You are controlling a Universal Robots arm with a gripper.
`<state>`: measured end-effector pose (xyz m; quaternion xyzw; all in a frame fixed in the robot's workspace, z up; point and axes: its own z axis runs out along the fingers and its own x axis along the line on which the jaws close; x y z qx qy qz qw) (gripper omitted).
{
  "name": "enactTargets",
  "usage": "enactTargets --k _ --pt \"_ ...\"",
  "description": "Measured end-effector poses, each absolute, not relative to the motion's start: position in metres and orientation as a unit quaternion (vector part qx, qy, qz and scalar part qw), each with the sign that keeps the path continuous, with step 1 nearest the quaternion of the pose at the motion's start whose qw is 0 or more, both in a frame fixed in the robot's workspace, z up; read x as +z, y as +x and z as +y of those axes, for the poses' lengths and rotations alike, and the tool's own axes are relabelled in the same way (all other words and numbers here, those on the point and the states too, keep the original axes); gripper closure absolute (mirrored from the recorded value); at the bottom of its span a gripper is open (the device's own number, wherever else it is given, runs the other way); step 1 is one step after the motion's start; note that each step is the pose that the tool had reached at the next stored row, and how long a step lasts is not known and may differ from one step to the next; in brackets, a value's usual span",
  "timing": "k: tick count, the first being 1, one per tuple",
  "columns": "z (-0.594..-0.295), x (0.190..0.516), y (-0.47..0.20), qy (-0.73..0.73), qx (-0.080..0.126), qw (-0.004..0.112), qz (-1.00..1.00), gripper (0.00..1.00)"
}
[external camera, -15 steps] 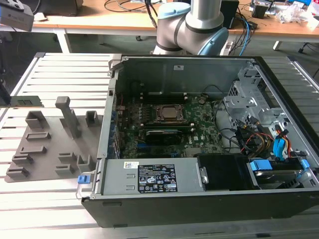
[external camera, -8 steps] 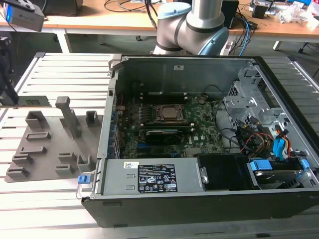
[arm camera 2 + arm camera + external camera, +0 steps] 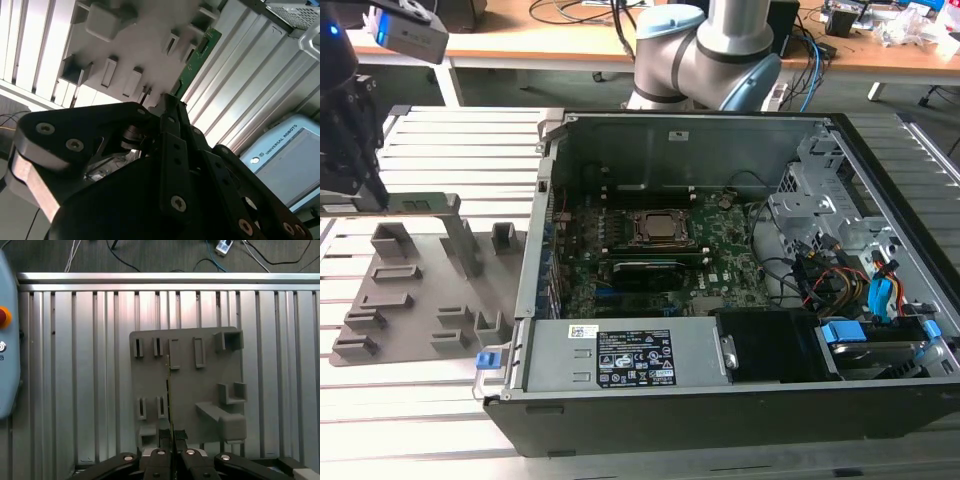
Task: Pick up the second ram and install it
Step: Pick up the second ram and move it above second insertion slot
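Note:
The second ram (image 3: 198, 56), a narrow green circuit-board stick, juts out from between my dark fingers. In the first wrist view the ram (image 3: 169, 390) appears edge-on as a thin line over the grey holder plate (image 3: 210, 370). My gripper (image 3: 172, 436) is shut on it near its middle, as the second wrist view also shows for the gripper (image 3: 170, 102). In the exterior view the gripper (image 3: 360, 185) hangs at the far left over the holder plate (image 3: 420, 300), well away from the open computer case (image 3: 720, 300) and its motherboard (image 3: 720, 250).
Grey holder blocks (image 3: 395, 272) and a tall bracket (image 3: 455, 225) rise from the plate. A light-blue teach pendant (image 3: 7, 340) lies on the slatted aluminium table (image 3: 75, 365). Drive cages and cables (image 3: 840, 270) crowd the case toward the exterior view's right. The arm's base (image 3: 705, 50) stands behind the case.

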<state>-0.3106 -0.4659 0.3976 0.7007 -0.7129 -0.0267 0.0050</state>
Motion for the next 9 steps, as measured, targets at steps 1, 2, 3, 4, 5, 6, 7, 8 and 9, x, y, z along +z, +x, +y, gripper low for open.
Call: enactTargets --k 1,2,3,4,5,6,7,8,9 --pt "-0.466 0.398 -0.308 0.701 -0.027 0.005 -0.713 0.86" --pt "-0.466 0.398 -0.305 0.701 -0.027 0.005 -0.713 0.86" --pt "-0.466 0.398 -0.302 0.701 -0.027 0.005 -0.713 0.86" --pt "-0.466 0.398 -0.295 0.701 -0.027 0.005 -0.713 0.86" --pt "-0.466 0.398 -0.289 0.701 -0.027 0.005 -0.713 0.86" --pt "-0.466 0.398 -0.284 0.701 -0.027 0.005 -0.713 0.86" --pt "-0.466 0.398 -0.277 0.701 -0.027 0.005 -0.713 0.86" --pt "-0.466 0.398 -0.271 0.701 -0.027 0.005 -0.713 0.86" --pt "-0.466 0.398 -0.265 0.701 -0.027 0.005 -0.713 0.86"
